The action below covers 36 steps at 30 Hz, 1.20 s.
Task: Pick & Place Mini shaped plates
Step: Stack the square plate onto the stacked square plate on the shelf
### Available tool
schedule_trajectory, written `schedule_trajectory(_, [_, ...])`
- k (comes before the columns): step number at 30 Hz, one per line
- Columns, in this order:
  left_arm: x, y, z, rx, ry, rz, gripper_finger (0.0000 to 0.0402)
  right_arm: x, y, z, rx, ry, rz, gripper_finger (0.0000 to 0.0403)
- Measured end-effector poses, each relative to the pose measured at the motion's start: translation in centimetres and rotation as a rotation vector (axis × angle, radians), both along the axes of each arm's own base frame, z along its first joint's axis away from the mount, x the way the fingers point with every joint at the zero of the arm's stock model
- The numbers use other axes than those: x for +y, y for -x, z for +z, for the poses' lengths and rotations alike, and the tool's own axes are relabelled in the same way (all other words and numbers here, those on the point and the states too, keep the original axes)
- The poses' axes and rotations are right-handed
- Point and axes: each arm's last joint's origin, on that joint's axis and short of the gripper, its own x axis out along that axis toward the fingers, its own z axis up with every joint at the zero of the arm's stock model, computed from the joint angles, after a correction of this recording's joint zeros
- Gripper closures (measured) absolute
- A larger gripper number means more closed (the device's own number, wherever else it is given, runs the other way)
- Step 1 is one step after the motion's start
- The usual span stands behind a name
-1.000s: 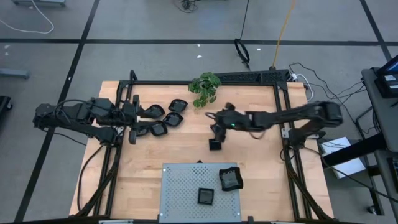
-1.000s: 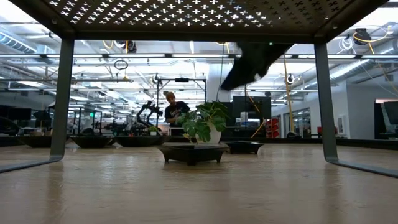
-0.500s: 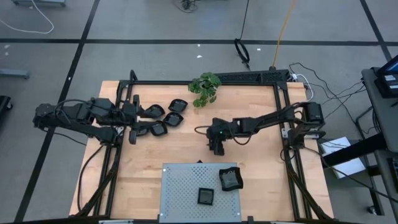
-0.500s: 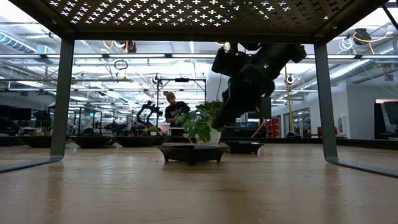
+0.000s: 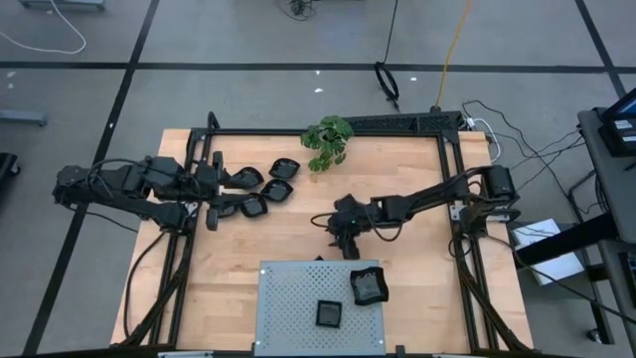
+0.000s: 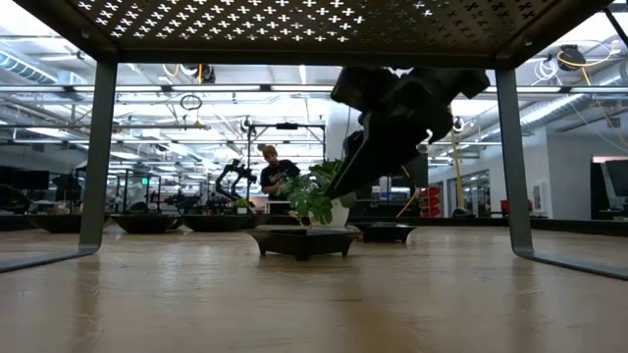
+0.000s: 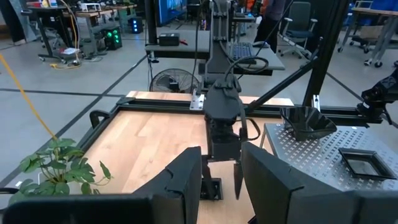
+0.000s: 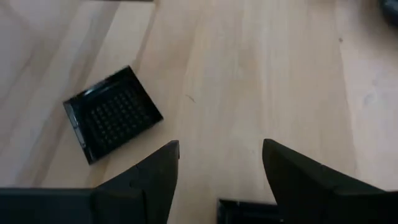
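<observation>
Beside the right pincer [image 8: 221, 163], open, square plate [image 8: 112, 113] on bare wood.

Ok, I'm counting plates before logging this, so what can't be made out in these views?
Low view: whatever lies on the grey perforated panel; only its underside shows.
High view: the square plate by the right gripper is hidden under the dark arm.
Right wrist view: a dark object is cut off by the bottom edge.
High view: how many plates sit by the left gripper; they merge with it.
</observation>
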Motion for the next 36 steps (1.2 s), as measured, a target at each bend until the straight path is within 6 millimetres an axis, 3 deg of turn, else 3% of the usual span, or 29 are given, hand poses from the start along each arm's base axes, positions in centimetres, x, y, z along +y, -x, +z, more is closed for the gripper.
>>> schedule_trajectory(9, [0.0, 0.0, 0.0, 0.0, 0.0, 0.0, 0.0282, 0.1, -0.1, -2.5, 0.094, -0.023, 0.019, 0.0181])
schedule_trajectory(29, [0.0, 0.0, 0.0, 0.0, 0.0, 0.0, 0.0282, 2.1, -0.6, -1.7, -0.016, -0.07, 0.159, 0.0181])
schedule_trajectory(36, [0.0, 0.0, 0.0, 0.0, 0.0, 0.0, 0.0282, 1.9, -1.0, -1.2, -0.081, -0.066, 0.153, 0.0181])
